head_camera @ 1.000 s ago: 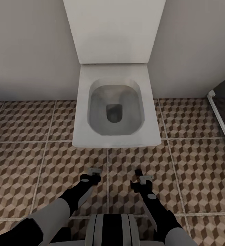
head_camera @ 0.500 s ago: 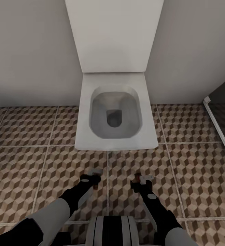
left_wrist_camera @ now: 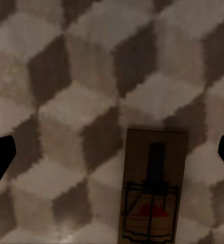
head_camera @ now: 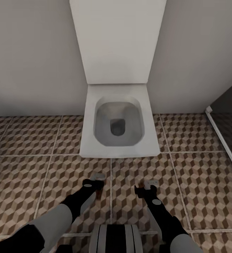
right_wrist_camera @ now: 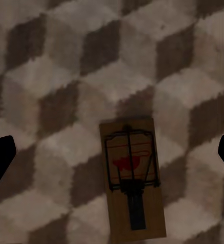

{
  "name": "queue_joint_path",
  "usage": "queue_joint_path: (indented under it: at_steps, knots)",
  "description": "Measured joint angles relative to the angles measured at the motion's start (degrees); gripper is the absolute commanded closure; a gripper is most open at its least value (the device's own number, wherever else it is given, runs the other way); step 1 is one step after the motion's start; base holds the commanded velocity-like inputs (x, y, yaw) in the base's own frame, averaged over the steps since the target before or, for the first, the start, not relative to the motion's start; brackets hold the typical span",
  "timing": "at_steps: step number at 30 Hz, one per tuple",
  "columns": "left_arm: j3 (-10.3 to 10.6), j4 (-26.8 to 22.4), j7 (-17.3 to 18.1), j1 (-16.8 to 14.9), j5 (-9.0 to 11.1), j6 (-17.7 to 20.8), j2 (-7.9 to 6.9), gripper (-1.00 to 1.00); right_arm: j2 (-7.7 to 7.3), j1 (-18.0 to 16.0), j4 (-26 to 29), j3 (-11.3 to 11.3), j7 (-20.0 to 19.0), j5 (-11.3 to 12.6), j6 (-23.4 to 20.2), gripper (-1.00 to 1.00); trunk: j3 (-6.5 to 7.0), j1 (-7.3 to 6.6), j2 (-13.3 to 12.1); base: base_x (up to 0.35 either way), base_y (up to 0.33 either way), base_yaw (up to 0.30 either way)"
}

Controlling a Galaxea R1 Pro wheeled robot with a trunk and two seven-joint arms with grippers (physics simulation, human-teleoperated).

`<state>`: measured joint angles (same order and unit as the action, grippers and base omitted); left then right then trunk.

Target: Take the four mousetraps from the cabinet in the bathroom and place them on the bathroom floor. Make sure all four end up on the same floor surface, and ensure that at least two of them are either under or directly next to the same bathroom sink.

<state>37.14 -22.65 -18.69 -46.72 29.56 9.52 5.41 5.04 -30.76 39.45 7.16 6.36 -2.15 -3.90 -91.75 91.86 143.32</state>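
Tiled bathroom floor (left_wrist_camera: 66,76) bears a mousetrap (left_wrist_camera: 152,188) between the spread left gripper (left_wrist_camera: 112,157) fingertips.

Black-and-grey arms, white-and-black striped trunk (head_camera: 116,239), black jaws.

A white toilet (head_camera: 117,119) with its lid raised stood at the centre of the frame against a grey wall (head_camera: 31,52). Below it, over the cube-patterned bathroom floor (head_camera: 31,179), the left claw (head_camera: 94,181) and right claw (head_camera: 145,186) hovered low, apart.
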Motion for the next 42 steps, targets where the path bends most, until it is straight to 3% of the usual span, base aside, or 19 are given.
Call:
queue_joint_path:
  at_steps: [7, 14, 29, 42]
  knots:
    - [0.00, 0.00, 0.00, 0.01, 0.00, -0.02, 0.00, -1.00, 0.00, 0.00, 0.00, 0.00, 0.01, 0.00, 0.00, -1.00, 1.55, -0.18, -0.09, 0.000, 0.000, 0.000]
    - [0.00, 0.00, 0.00, 0.00, 0.00, -0.07, 0.00, -1.00, 0.00, 0.00, 0.00, 0.00, 0.00, 0.00, 0.00, -1.00, 2.81, -1.71, -2.89, 0.000, 0.000, 0.000]
    - [0.00, -0.05, -0.08, 0.01, 0.01, -0.09, 0.00, -1.00, -0.01, 0.00, 0.00, 0.00, 0.00, 0.00, 0.00, -1.00, 2.81, -1.71, -2.90, -0.016, 0.000, 0.000]
    - [0.00, 0.00, -0.09, 0.02, 0.01, -0.09, 0.00, -1.00, 0.00, 0.00, 0.00, 0.00, 0.01, 0.00, 0.00, -1.00, 2.81, -1.68, -2.90, -0.266, 0.000, 0.000]
